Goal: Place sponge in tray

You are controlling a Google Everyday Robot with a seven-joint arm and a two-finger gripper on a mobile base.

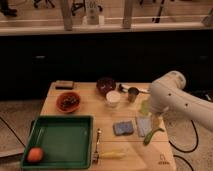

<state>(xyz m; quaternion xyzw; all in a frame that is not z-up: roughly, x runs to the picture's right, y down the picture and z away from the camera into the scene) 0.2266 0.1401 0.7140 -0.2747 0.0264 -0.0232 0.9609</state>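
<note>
**A:** How many of each do you count?

**B:** One sponge (123,128) and one tray (65,140). There are two bowls, a reddish bowl (67,101) and a dark bowl (106,85). There are at least two cups, a white cup (113,98) and a dark cup (133,93). One orange fruit (34,155) lies in the tray.

**A:** What is hard to make out?

**B:** My gripper (153,120) hangs under my white arm (172,97), over the right side of the worktop (90,112). Its jaws are open, and the sponge is not in them. The arm covers part of a pale green thing (144,107) just behind the jaws, and I cannot tell what it is.

**A:** And the sponge?

**B:** It lies flat on the worktop, just left of my jaws and outside the tray. The tray sits further left and nearer the camera. A paler cloth (144,126) lies between the sponge and the jaws, and a green pod (152,135) lies just below them. A yellow thing (112,154) and a utensil (97,145) lie beside the tray's right rim
</note>
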